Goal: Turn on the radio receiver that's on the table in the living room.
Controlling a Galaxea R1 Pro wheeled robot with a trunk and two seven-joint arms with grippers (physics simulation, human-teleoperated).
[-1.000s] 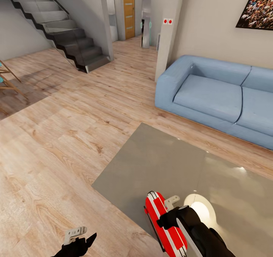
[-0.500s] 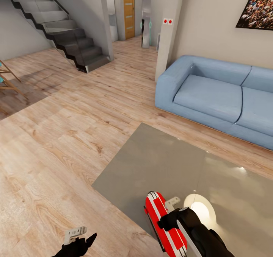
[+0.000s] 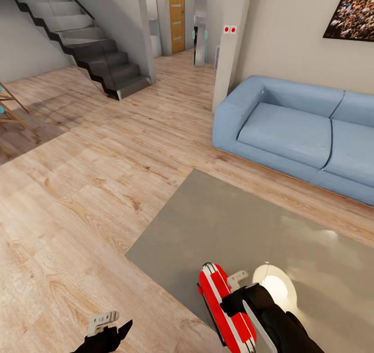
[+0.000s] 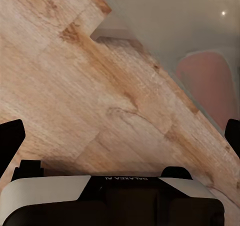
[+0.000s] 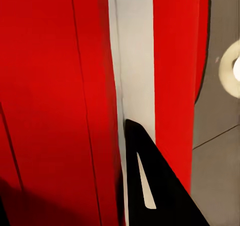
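Observation:
The radio receiver point(image 3: 226, 306) is a bright red box with white stripes near the front edge of the glossy grey table point(image 3: 208, 223). My right gripper point(image 3: 229, 303) rests against its side, black fingers pressed to the red shell. In the right wrist view the radio receiver point(image 5: 60, 86) is very close, and one dark fingertip point(image 5: 150, 186) lies on its white stripe near the middle, so the fingers appear shut. My left gripper point(image 3: 111, 329) hangs low over the wood floor, left of the table, and is open with its fingertips point(image 4: 10, 141) far apart.
A blue sofa point(image 3: 296, 129) stands beyond the table along the wall under a framed crowd picture point(image 3: 356, 10). Dark stairs point(image 3: 88, 46) rise at the back left. A wooden chair point(image 3: 10, 108) is at the left edge. Wood floor point(image 3: 93, 176) stretches to the table's left.
My right gripper has edged very slightly along the radio receiver. Everything else stays as it was.

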